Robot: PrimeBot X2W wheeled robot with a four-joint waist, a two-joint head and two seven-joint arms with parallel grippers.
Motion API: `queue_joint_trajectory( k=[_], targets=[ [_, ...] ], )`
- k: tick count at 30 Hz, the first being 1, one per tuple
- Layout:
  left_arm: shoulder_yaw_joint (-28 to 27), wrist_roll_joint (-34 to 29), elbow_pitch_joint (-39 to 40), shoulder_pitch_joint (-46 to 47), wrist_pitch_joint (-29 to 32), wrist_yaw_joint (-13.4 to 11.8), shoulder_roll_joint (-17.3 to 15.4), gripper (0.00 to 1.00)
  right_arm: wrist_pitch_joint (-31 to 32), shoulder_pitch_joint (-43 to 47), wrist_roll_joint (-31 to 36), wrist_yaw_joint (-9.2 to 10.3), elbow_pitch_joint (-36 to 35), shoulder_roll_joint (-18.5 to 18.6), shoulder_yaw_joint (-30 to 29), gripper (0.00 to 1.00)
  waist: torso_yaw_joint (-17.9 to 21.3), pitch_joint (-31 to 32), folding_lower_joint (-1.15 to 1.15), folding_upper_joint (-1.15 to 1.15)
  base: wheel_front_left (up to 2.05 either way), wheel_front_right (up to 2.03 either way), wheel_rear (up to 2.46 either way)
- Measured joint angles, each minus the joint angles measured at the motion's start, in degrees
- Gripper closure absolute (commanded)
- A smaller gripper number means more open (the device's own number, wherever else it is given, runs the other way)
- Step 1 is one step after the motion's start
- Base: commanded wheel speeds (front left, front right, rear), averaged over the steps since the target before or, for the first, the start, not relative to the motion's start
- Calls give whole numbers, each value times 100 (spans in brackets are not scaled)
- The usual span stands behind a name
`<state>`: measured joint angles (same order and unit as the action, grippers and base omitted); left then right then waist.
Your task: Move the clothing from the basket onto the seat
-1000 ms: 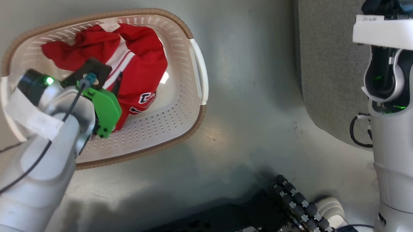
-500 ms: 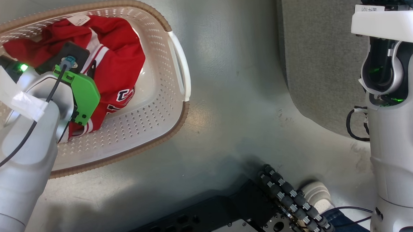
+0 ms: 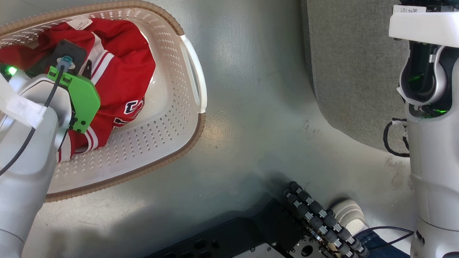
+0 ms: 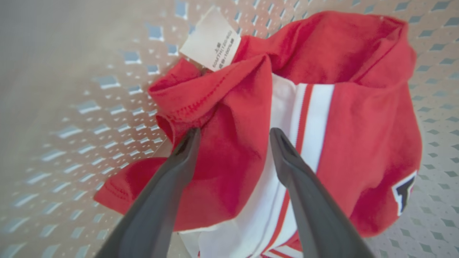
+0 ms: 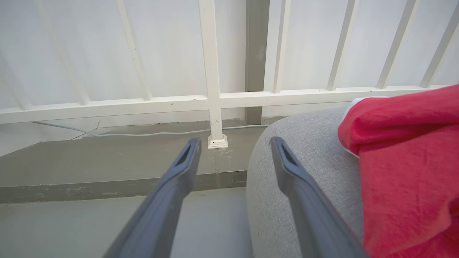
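**Basket holds one jersey; both sets of fingers open and empty**

We find the left fingers (image 4: 168, 186) spread wide and holding nothing. They point down into the basket (image 4: 107, 107), with a bunched red fold of the jersey (image 4: 358, 125) lying between the two tips. We cannot tell whether the tips are touching the cloth.

The jersey lies crumpled rather than flat. Its white stripe trim (image 4: 315, 118) runs nearly parallel to the fingers, from just beside the right-hand finger onward past its tip. In the head view the heap's long axis follows that same line, from the near wall of the basket to the far wall. A dark letter patch (image 4: 405, 190) sits well out to the right of the right-hand finger. A white care tag (image 4: 211, 39) lies beyond the left-hand tip, against the perforated wall.

The basket contains the jersey, and perforated floor shows bare to either side of the fingers. In the head view the basket stands on the grey floor (image 3: 253, 107), well apart from the seat (image 3: 354, 64).

The right fingers (image 5: 168, 190) are likewise parted and hold nothing. They point toward a white railing (image 5: 211, 71). The rounded corner of the seat lies just beside the right-hand finger, and a red garment (image 5: 405, 161) rests on the seat farther to the right of it.
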<state>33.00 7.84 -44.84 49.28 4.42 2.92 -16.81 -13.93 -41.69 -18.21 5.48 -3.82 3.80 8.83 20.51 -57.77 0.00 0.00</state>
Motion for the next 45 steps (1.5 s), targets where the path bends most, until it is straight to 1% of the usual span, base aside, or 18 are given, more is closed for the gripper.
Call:
queue_joint_trajectory(
  k=[3,4,5,6,7,10,11,15,20,25,29,32,35,43,45],
  targets=[
    [23,-63,-135,12,-2,-12,19,0,-30,0,1,0,-2,-2,9,0,9,0,0,0,0,0,0],
    [27,-99,-175,17,-13,-18,29,3,-40,0,2,1,-4,-3,9,0,11,0,0,0,0,0,0],
    [34,-112,-223,28,-44,-18,43,19,-41,0,3,1,-4,-3,9,0,13,-1,0,0,0,0,0],
    [38,-112,-267,41,-45,-18,58,48,-41,0,7,1,-5,-3,9,0,14,-1,0,0,0,0,0],
    [46,-113,-298,57,-51,-19,75,61,-41,0,7,1,-5,-4,9,0,15,-1,0,0,0,0,0],
    [55,-115,-379,142,-91,-25,113,84,-42,0,9,11,-5,-7,9,0,19,1,0,0,0,0,0],
    [57,-122,-415,168,-102,-30,121,100,-42,0,9,11,-5,-7,10,0,20,1,0,0,0,0,0],
    [63,-156,-510,190,-172,-45,151,100,-43,1,11,11,-5,-9,12,0,22,3,0,0,0,0,0],
    [85,-152,-509,225,-307,4,307,100,-49,1,10,11,3,-12,-2,0,18,1,0,0,0,0,0],
    [60,-87,-454,250,-539,37,358,100,-51,-4,7,10,36,-19,-12,0,6,11,0,0,0,0,0],
    [55,-40,-415,247,-857,68,442,100,-66,-8,19,9,165,-21,-33,0,-26,79,0,0,0,0,0],
    [63,42,-335,238,-1063,112,565,100,-66,-8,66,7,264,-9,-67,0,-79,179,0,0,0,0,0],
    [89,107,-234,225,-1326,119,682,100,-66,-7,121,-35,386,48,-101,0,-177,347,0,0,0,0,0],
    [212,158,29,-47,-1714,215,925,100,-67,40,225,-42,635,215,-219,0,-429,788,0,0,0,0,0],
    [211,192,191,-83,-1766,216,1010,100,-67,156,267,-43,754,266,-247,0,-540,987,0,0,0,0,0]
  ],
)
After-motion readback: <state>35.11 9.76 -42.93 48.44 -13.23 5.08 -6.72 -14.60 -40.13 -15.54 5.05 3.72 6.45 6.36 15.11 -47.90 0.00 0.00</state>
